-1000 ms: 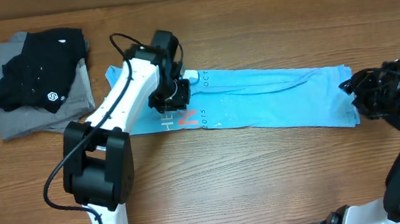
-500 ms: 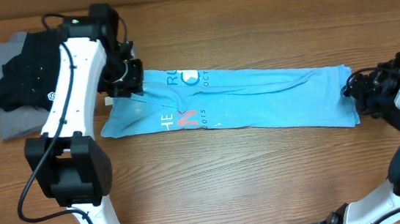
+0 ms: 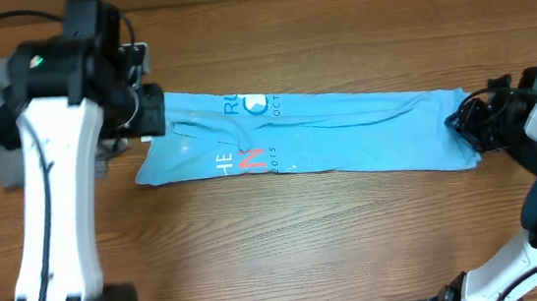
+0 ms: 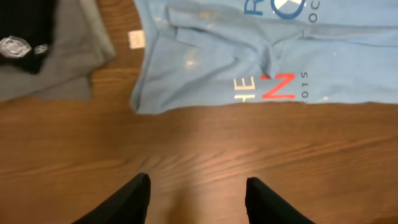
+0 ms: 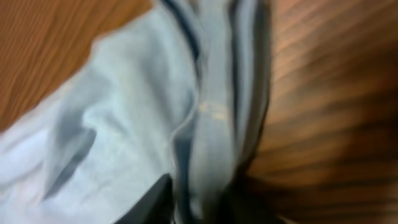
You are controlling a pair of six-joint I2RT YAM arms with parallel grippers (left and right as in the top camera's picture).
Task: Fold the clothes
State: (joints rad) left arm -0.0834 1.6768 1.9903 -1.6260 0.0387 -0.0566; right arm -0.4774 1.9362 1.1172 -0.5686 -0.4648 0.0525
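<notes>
A brown wood-grain table (image 3: 287,238) fills the view.

Bare desk (image 3: 336,233) lies open all along the near side of the blue shirt (image 3: 346,133) — at the left, only a narrow strip of wood parts it from the grey-and-black pile (image 4: 68,62), with the left arm (image 3: 41,202) overhead.

Overhead: fixed, looks straight down on the tabletop (image 3: 307,246), far enough back to take in the whole sky-blue T-shirt (image 3: 345,128), laid left-right mid-frame.
Left wrist cam: up above the shirt's left end, looks steeply down past its own pincer (image 4: 198,185) at frame bottom. Gets the shirt's printed end and the grey shirt (image 4: 74,68) just beside it, the same patch as overhead's left third.
Right wrist cam: right up against the shirt's right end. Cloth fills most of the frame, blurred. Overlaps overhead only at that edge.
Wrist views see opposite ends of the shirt.
</notes>
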